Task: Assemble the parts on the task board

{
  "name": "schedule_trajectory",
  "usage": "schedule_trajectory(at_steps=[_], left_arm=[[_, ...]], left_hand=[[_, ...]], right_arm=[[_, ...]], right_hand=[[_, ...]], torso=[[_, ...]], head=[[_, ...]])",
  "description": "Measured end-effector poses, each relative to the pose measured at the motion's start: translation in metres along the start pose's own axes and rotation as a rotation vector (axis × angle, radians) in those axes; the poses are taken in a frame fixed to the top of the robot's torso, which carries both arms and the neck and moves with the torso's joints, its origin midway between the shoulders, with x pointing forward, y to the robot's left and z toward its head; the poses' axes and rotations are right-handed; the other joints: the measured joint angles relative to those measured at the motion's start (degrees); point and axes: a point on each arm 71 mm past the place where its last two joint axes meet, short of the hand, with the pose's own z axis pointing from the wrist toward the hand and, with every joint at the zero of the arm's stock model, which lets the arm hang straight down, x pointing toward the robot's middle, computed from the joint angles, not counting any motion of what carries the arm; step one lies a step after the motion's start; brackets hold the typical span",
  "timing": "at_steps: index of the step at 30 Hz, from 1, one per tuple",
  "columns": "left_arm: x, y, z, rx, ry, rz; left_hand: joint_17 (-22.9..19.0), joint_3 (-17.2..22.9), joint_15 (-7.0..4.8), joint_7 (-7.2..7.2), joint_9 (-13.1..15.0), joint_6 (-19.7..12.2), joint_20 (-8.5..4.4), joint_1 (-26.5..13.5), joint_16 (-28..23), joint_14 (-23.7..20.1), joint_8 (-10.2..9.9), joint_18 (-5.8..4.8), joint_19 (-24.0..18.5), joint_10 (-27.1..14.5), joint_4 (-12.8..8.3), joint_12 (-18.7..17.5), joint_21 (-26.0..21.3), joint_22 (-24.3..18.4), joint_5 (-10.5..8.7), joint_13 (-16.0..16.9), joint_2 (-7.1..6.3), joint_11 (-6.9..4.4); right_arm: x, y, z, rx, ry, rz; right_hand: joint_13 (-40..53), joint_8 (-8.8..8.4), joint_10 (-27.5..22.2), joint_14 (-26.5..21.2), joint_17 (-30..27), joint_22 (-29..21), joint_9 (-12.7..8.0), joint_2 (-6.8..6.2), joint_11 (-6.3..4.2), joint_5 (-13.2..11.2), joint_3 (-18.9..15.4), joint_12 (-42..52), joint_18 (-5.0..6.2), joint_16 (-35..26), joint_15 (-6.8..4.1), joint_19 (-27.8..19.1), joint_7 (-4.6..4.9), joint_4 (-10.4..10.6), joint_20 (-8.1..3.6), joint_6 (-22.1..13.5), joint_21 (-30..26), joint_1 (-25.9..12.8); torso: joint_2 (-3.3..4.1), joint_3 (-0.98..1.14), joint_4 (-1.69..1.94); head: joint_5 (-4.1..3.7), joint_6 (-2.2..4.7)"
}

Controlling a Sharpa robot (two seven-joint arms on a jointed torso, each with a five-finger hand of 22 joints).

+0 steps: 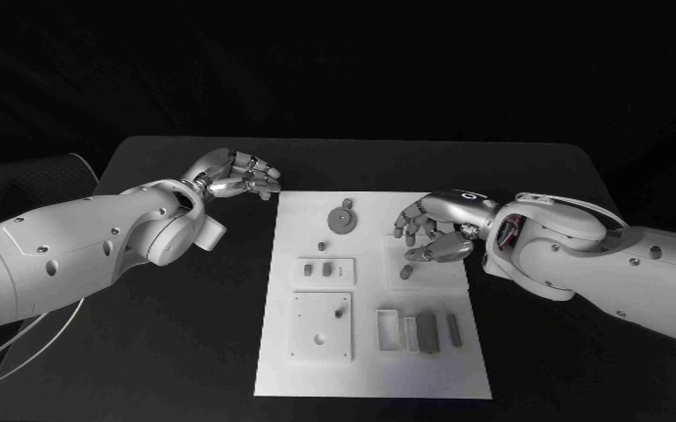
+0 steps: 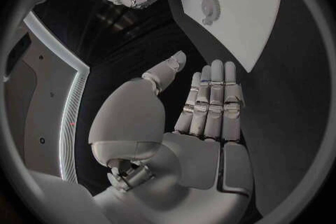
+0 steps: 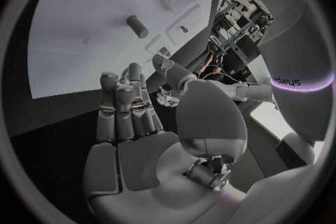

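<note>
Board [image 1: 373, 363] lies mid-table [image 1: 141, 344], long side running away from robot; L hand [image 1: 236, 174] sits off its far-left corner over bare table, fingers straight and side by side, thumb apart, holding nothing, well clear of all parts. R hand [image 1: 439, 227] hovers over board's right edge, fingers loosely curled w/ nothing in them, tips well above a short peg [image 1: 405, 271] lying flat on the board, not touching it. Gear [image 1: 341, 217] stands near board's far end, betw. the two hands, nearer R; bars [image 1: 427, 332] lie by a frame at near right.
</note>
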Motion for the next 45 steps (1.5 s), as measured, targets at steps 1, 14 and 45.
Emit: schedule_trajectory(at_steps=[1,14,45], left_arm=[[0.000,0.000,0.000,0.000,0.000,0.000],[0.000,0.000,0.001,0.001,0.001,0.000],[0.000,0.000,0.001,0.002,0.002,0.000]], left_hand=[[0.0,0.0,0.00,0.00,0.0,0.0,0.00,0.0,0.0,0.0,0.0,0.00,0.0,0.0,0.0,0.0,0.0,0.0,0.00,0.0,0.00,0.00],[0.1,0.0,0.00,0.00,0.0,0.0,0.20,0.0,-0.2,0.0,0.0,-0.01,0.2,0.0,0.0,0.0,0.0,0.0,0.00,0.0,0.00,0.00],[0.4,-0.2,0.00,0.00,0.0,0.0,0.20,0.0,-0.2,0.0,0.0,-0.03,0.2,0.0,0.2,0.0,0.0,0.0,0.00,-0.1,0.00,0.00]], right_arm=[[-0.001,-0.002,-0.002,0.006,-0.002,0.002],[0.003,-0.007,-0.007,0.015,0.016,-0.011],[0.038,0.008,0.004,-0.036,0.116,-0.126]], right_hand=[[-0.2,0.00,-0.4,0.0,0.0,0.0,-0.1,-0.04,-0.04,0.0,-0.2,-0.2,-0.01,0.0,0.00,0.0,-0.15,0.1,0.00,-0.3,0.0,0.0],[-2.0,-0.50,-1.5,-0.6,0.0,0.0,-0.5,-0.65,0.27,0.0,-1.4,-2.0,-0.04,0.3,0.97,0.0,-0.81,0.2,0.01,-1.6,0.0,0.1],[-3.3,1.14,-1.2,-0.5,0.0,0.0,-0.4,0.44,0.96,0.0,-1.6,-1.9,-0.45,0.8,1.31,-0.5,-1.29,-0.5,0.09,0.9,0.0,1.6]], torso=[[0.01,0.01,0.01],[0.04,0.09,0.02],[0.02,0.01,0.04]], head=[[-0.01,0.07],[-0.63,0.02],[-0.36,-0.67]])
